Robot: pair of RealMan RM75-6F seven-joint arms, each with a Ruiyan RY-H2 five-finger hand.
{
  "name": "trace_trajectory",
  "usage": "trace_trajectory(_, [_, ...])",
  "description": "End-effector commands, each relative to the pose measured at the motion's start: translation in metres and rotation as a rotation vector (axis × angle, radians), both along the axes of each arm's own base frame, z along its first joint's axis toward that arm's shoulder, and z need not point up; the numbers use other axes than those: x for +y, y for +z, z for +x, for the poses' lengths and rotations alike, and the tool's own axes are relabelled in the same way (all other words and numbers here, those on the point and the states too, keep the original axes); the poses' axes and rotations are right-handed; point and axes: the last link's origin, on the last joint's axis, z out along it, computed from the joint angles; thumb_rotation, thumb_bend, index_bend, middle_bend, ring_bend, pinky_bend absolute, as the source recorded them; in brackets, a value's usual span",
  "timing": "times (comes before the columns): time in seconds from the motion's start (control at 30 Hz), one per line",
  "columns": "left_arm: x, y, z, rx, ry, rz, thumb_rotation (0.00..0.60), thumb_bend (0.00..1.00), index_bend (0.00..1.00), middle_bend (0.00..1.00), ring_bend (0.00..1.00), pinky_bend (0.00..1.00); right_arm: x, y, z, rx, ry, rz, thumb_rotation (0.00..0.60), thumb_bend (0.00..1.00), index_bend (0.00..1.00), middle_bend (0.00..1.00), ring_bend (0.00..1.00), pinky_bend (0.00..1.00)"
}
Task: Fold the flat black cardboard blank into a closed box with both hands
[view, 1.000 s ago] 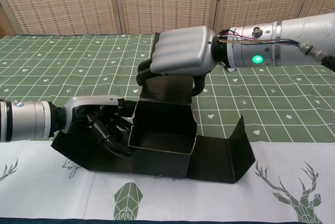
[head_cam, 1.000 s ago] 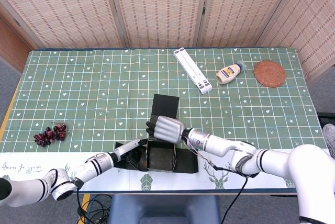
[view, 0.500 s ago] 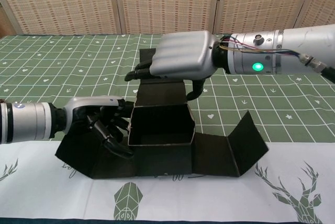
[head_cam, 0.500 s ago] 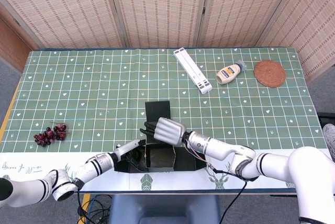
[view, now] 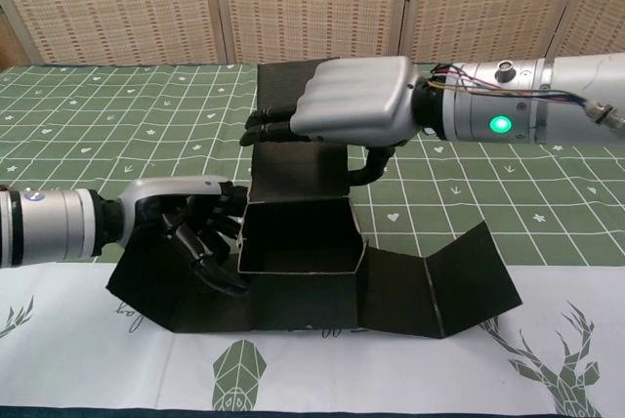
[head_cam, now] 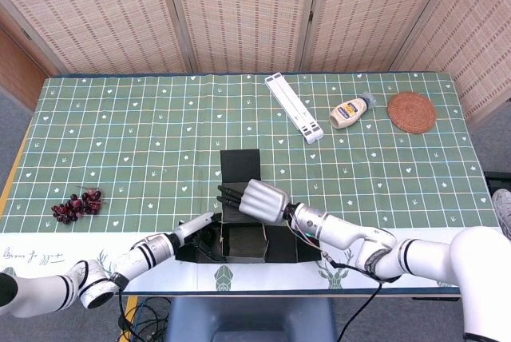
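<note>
Two hands work the black cardboard box (view: 298,271) at the near table edge, on the white strip of the green patterned tablecloth (head_cam: 144,142). The left hand (view: 190,228) reaches in low from the left, fingers curled against the box's left wall and side flap, bracing it. The right hand (view: 342,101) hovers palm-down with fingers extended flat over the raised rear lid flap (view: 293,169), thumb hooked behind it, pressing rather than grasping.

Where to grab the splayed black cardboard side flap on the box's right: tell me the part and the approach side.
Take the black cardboard side flap by its free outer edge, coming from the right. It slopes up and outward from the open box, so that raised edge is exposed and clear of the right hand, probably leaving room for fingers beneath.
</note>
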Motion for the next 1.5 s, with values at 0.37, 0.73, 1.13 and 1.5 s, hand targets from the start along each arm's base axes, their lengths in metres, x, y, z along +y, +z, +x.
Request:
trace_trajectory(0.37, [0.001, 0.007, -0.001, -0.016, 0.011, 0.003, 0.600, 0.06, 0.24, 0.23, 0.49, 0.78, 0.008, 0.017, -0.003, -0.176, -0.131, 0.098, 0.600, 0.34, 0.00, 0.03, 0.75, 1.00])
trace_trajectory(0.73, [0.008, 0.019, -0.008, -0.054, 0.037, -0.002, 0.600, 0.06, 0.24, 0.23, 0.48, 0.78, 0.006, 0.054, -0.016, -0.405, -0.221, 0.107, 0.600, 0.35, 0.00, 0.05, 0.75, 1.00])
trace_trajectory(1.13, [0.016, 0.025, -0.012, -0.044, 0.051, 0.006, 0.600, 0.06, 0.25, 0.23, 0.48, 0.78, 0.013, 0.048, -0.029, -0.413, -0.224, 0.114, 0.600, 0.35, 0.00, 0.05, 0.75, 1.00])
trace_trajectory(1.5, [0.030, 0.057, -0.021, -0.088, 0.101, 0.020, 0.600, 0.06, 0.25, 0.23, 0.48, 0.78, 0.026, 0.103, -0.066, -0.594, -0.276, 0.004, 0.600, 0.35, 0.00, 0.05, 0.75, 1.00])
